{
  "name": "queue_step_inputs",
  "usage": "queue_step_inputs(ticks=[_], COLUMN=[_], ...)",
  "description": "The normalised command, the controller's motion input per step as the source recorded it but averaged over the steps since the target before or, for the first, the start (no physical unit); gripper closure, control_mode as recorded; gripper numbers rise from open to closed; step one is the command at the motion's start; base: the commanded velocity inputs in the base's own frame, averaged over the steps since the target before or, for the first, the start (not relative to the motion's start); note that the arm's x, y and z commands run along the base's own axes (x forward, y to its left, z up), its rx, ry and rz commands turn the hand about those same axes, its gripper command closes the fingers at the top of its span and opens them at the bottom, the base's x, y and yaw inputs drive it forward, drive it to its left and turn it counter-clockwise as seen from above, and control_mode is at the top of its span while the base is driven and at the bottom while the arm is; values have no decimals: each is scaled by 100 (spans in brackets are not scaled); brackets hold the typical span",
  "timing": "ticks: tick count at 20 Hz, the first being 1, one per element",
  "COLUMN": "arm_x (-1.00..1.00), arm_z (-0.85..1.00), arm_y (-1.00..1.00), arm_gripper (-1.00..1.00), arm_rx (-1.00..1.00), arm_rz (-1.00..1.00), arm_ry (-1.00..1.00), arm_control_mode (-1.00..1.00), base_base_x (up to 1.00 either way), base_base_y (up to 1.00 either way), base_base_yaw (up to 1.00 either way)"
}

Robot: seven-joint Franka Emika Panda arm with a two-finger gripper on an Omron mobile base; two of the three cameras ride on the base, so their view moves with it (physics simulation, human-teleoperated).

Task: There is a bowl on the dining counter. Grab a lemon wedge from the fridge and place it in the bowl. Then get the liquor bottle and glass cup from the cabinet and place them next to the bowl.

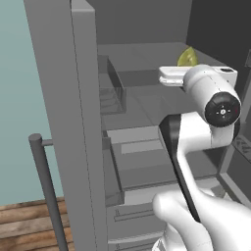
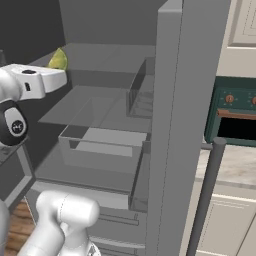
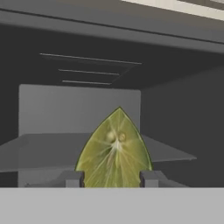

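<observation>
while the arm reaches level into the fridge (image 1: 88, 122), its pincer (image 3: 112, 178) (half open) flanks the lemon wedge (image 3: 114, 151).

**Inside the open fridge: wedge between our fingertips**

We reach into the fridge (image 1: 59, 98), its doors swung wide to either side of us. The lemon wedge (image 3: 114, 151) is held point-up in front of a shelf, directly ahead of our gripper (image 3: 112, 178), flanked by one fingertip left and one right. Below that shelf sit a lower shelf and a drawer bin (image 2: 100, 150). Right of the fridge, an oven (image 2: 235, 117) stands above a counter.
</observation>
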Motion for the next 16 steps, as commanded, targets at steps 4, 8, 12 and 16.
queue_step_inputs(ticks=[4,8,12,16], arm_x=[-13,0,0,0], arm_z=[0,0,0,0], arm_y=[0,0,0,0], arm_gripper=[100,100,100,100], arm_rx=[0,0,0,0], arm_rz=[0,0,0,0], arm_ry=[-2,0,0,0], arm_control_mode=[100,100,100,100], base_base_x=[-55,-85,-83,-89], base_base_y=[0,0,1,6], base_base_yaw=[0,0,-3,-10])
